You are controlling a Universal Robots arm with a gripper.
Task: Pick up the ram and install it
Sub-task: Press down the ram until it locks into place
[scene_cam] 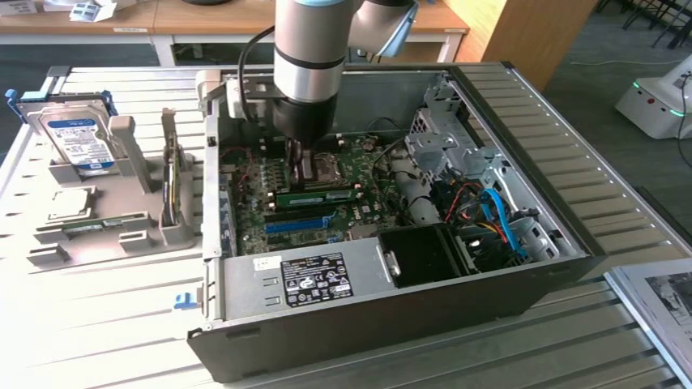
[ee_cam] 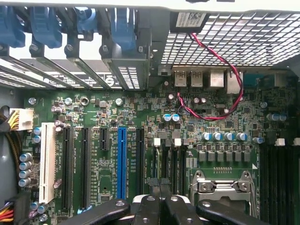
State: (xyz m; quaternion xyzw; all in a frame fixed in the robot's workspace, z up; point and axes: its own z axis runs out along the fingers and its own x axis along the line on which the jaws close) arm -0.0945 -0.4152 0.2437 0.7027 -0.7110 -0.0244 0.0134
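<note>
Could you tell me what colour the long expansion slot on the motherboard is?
Blue; the long expansion slot shows best in the wrist view.

The ram (scene_cam: 314,195) is a long, thin green stick with dark chips along it. It lies level inside the open computer case, running lengthwise across the green board. It sits just beside the square metal processor socket, between that socket and the blue slot. Whether it is pressed fully home in its slot cannot be told.

A silver cylindrical arm (scene_cam: 308,49) with pale blue joint caps is seen, trailed by a black cable (scene_cam: 251,49); the black gripper (ee_cam: 159,190) is studded with silver screws.
</note>
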